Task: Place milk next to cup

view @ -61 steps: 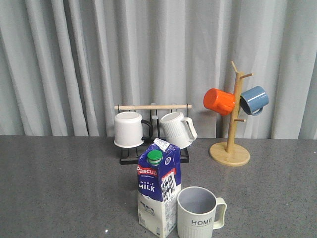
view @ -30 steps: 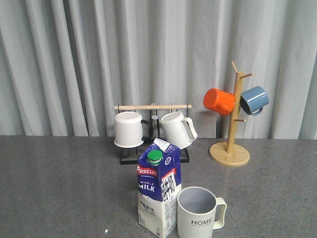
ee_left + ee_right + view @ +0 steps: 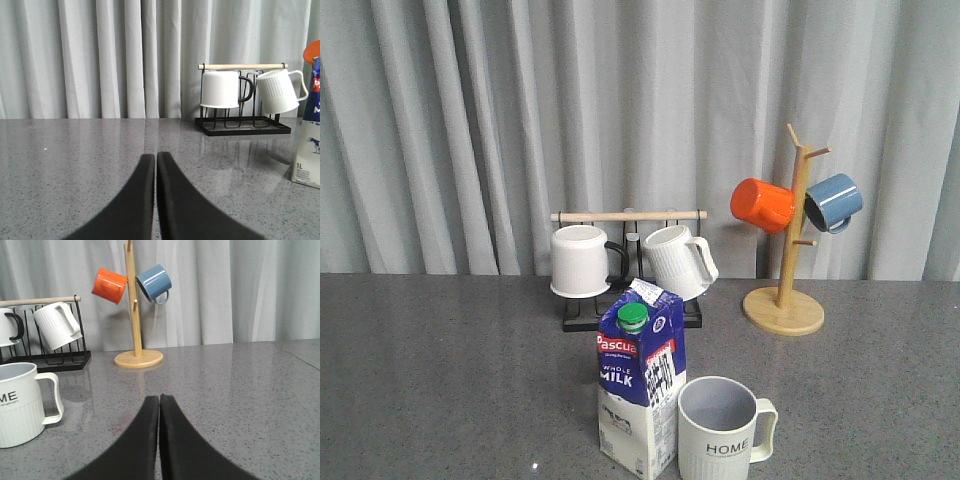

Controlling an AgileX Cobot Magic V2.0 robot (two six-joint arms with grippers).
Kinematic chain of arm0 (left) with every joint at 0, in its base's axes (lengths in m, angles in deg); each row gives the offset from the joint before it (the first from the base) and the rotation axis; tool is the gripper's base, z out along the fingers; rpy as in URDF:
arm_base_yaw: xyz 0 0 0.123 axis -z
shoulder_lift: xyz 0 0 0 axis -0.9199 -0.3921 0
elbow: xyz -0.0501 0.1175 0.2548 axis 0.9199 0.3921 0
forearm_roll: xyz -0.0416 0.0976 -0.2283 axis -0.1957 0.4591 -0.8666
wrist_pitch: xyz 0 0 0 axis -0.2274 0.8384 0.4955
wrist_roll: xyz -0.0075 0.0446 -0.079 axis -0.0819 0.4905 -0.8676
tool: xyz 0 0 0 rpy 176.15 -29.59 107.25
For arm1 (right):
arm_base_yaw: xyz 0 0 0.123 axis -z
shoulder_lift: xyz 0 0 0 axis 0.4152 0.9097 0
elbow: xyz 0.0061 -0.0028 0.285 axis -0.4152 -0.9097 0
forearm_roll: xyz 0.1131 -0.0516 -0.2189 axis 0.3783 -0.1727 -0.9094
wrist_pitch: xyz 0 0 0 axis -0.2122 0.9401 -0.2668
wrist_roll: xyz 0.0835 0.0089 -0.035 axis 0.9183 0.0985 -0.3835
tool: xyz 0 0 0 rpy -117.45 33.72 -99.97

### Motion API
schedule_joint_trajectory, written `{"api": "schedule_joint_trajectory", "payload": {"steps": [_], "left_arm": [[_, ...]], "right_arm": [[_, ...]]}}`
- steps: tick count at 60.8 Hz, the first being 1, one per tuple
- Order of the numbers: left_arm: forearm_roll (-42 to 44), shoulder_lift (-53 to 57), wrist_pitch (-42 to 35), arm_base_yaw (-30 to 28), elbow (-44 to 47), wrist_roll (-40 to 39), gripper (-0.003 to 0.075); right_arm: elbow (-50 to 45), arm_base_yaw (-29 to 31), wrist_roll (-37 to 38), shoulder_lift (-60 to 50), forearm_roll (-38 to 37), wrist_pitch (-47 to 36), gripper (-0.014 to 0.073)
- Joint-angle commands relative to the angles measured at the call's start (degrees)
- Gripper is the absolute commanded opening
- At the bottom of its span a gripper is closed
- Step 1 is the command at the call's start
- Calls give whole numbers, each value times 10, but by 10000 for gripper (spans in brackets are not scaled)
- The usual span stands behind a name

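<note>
Your left tool (image 3: 156, 160) has its 2 black fingers pressed together, tips meeting, holding nothing, low over the grey speckled surface (image 3: 75, 160). Your right tool (image 3: 159, 402) is likewise closed up tight and empty above the same surface.

From the left wrist camera, the milk (image 3: 307, 120) shows only as a slice at the frame edge, standing on the surface apart from the tool. From the right wrist camera, the cup (image 3: 22, 405) stands off to one side of the closed fingers, well clear of them.

In the front view, neither arm appears. The milk (image 3: 640, 390) stands upright near the front edge of the surface, green cap facing the camera. The cup (image 3: 720, 430) sits just beside it on the right, upright, handle pointing right, "HOME" facing forward; whether they touch is unclear.

Behind them a black rack (image 3: 630, 315) with a wooden bar holds 2 white mugs (image 3: 580, 262). Further right, a wooden mug tree (image 3: 785, 300) carries an orange mug (image 3: 762, 204) and a blue mug (image 3: 834, 202). Grey curtains (image 3: 470, 130) hang behind.
</note>
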State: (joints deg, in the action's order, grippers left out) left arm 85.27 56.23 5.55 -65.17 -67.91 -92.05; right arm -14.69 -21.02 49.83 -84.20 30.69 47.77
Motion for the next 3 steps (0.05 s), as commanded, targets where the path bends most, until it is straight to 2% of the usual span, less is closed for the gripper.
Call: {"api": "schedule_joint_trajectory", "payload": {"steps": [1,3], "left_arm": [[-6,8,-45,-1,11,-5,-8],[-6,8,-45,-1,11,-5,-8]], "right_arm": [[-5,4,-1,-5,-1,-45,-5],[-5,4,-1,-5,-1,-45,-5]]}}
